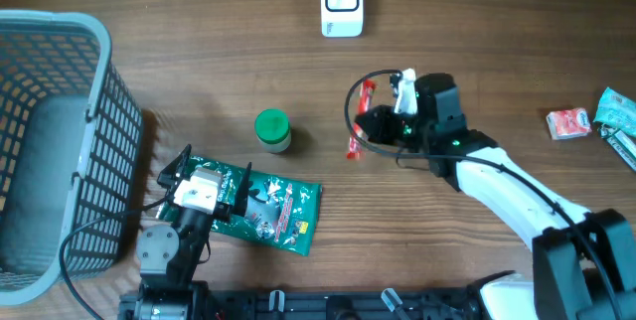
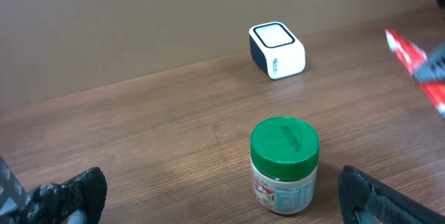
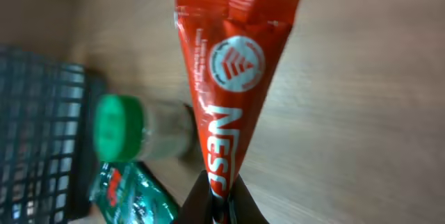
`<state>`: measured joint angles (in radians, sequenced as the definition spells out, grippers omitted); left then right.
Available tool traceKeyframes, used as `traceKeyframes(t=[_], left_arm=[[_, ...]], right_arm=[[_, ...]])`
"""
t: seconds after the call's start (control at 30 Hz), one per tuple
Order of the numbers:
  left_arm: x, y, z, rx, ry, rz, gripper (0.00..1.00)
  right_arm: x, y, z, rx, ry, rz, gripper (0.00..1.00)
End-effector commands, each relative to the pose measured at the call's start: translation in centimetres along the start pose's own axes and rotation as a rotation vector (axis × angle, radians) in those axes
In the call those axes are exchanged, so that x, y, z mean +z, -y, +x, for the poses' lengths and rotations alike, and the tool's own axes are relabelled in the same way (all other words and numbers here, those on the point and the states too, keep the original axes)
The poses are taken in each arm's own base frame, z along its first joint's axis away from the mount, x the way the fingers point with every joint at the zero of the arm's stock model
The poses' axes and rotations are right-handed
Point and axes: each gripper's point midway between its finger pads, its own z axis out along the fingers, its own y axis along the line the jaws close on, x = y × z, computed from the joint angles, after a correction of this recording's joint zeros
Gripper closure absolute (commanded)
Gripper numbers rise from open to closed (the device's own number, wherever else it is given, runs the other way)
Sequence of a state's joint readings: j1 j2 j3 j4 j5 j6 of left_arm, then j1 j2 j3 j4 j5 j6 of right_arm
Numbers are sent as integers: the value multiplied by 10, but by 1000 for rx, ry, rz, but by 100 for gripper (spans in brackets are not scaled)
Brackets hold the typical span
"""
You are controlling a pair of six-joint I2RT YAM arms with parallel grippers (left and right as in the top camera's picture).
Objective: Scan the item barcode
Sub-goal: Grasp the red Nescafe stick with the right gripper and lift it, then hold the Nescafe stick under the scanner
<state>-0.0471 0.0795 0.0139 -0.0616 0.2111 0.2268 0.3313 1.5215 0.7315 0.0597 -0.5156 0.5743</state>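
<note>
Right fingers (image 3: 191, 210) pinched shut on long red plastic sachet (image 3: 229, 78); left fingers (image 2: 69, 193) wide open near green-lidded jar (image 2: 284, 165), holding nothing.

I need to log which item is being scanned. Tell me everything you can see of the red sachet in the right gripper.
The red sachet is a slim, glossy, foil-like stick pack with a crimped zigzag end, a round white logo and white letters NES. The right gripper is shut on its middle, pinching it narrow; the crimped end fans wider. It seems held above the wooden table, touching nothing else.
</note>
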Motion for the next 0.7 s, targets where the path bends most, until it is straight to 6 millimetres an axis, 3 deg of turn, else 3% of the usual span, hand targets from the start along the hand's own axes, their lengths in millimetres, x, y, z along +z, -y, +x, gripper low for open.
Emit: traceKeyframes(t=[0.0, 0.07, 0.2, 0.3, 0.33, 0.4, 0.5, 0.57, 0.67], left_arm=[[0, 3, 1, -6, 2, 16, 0], [0, 3, 1, -6, 3, 16, 0], [0, 3, 1, -6, 3, 16, 0], [0, 3, 1, -6, 3, 16, 0], [0, 3, 1, -6, 2, 16, 0], [0, 3, 1, -6, 3, 16, 0], [0, 3, 1, -6, 2, 16, 0], [0, 3, 1, -6, 3, 16, 0], [0, 3, 1, -6, 2, 16, 0]], right_arm=[[-6, -12, -25, -125, 103, -10, 96], [-7, -20, -36, -188, 147, -39, 96], [-28, -95, -48, -593, 248, -372, 96], [-61, -138, -34, -921, 298, -647, 96], [-84, -151, -22, -1055, 297, -793, 96], [-105, -155, -10, -1218, 308, -907, 96], [-120, -146, -8, -1376, 346, -946, 96], [-131, -139, 4, -1501, 345, -1020, 96], [-133, -140, 3, -1527, 361, -1014, 96]])
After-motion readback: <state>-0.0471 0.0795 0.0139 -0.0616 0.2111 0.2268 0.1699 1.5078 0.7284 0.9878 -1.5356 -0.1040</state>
